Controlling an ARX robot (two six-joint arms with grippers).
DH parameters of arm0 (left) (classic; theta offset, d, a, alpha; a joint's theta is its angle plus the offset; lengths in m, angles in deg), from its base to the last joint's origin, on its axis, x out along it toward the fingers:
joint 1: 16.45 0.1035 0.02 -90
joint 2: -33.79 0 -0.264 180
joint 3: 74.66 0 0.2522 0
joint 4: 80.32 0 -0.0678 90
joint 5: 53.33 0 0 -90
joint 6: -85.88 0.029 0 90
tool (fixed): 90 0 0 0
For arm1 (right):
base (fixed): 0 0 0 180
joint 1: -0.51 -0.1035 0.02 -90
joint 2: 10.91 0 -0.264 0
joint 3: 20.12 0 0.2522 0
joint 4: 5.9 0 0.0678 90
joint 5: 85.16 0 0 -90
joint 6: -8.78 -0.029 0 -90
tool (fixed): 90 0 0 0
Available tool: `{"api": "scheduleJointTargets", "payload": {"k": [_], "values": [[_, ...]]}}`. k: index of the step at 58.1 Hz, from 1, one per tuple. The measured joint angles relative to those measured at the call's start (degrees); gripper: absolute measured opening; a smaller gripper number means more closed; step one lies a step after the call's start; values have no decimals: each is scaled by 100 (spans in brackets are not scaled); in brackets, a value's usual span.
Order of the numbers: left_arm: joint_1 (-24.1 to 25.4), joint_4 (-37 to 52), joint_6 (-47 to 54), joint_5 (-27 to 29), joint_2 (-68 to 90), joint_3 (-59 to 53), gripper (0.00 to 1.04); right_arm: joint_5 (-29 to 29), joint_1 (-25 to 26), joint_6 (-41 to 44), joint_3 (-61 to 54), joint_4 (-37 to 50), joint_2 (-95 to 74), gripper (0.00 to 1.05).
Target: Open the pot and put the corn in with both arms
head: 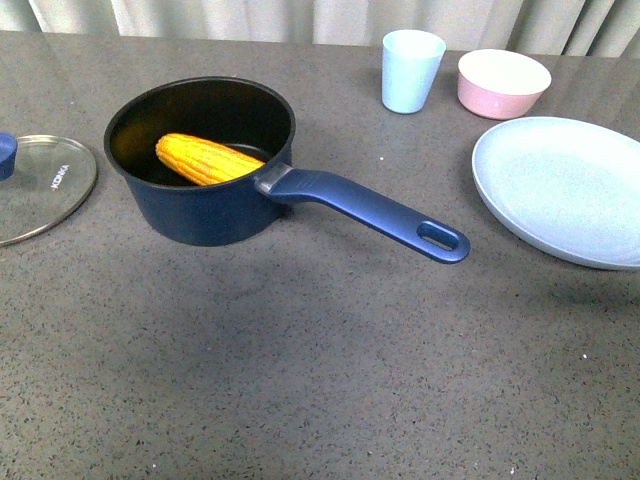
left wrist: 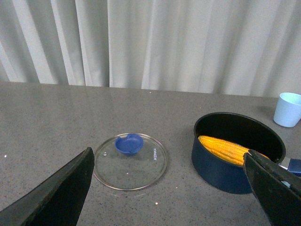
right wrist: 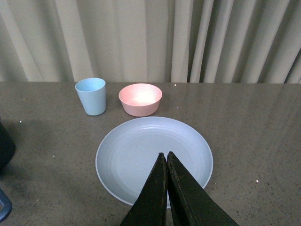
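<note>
The navy pot [head: 210,215] stands open on the grey table, its long handle [head: 380,212] pointing right. The corn [head: 205,160] lies inside it, leaning on the rim near the handle. The glass lid [head: 40,185] with its blue knob lies flat on the table left of the pot. In the left wrist view the lid [left wrist: 130,161], the pot [left wrist: 225,172] and the corn [left wrist: 225,149] show beyond my left gripper [left wrist: 169,162], which is open and empty. My right gripper [right wrist: 166,155] is shut and empty above the pale blue plate [right wrist: 136,155]. Neither arm shows in the front view.
A light blue cup [head: 411,70] and a pink bowl [head: 503,84] stand at the back right, with the pale blue plate [head: 560,190] in front of them. Curtains hang behind the table.
</note>
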Motion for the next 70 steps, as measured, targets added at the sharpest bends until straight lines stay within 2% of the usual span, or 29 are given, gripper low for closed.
{"api": "scheduleJointTargets", "payload": {"k": [12, 42, 70], "values": [[0, 0, 0, 0, 0, 0, 96, -9, 2, -2, -195, -94, 411, 2], [0, 0, 2, 0, 0, 0, 96, -4, 9, -2, -197, -1449, 1834, 2], [0, 0, 2, 0, 0, 0, 96, -4, 9, -2, -197, -2247, 2634, 2]]}}
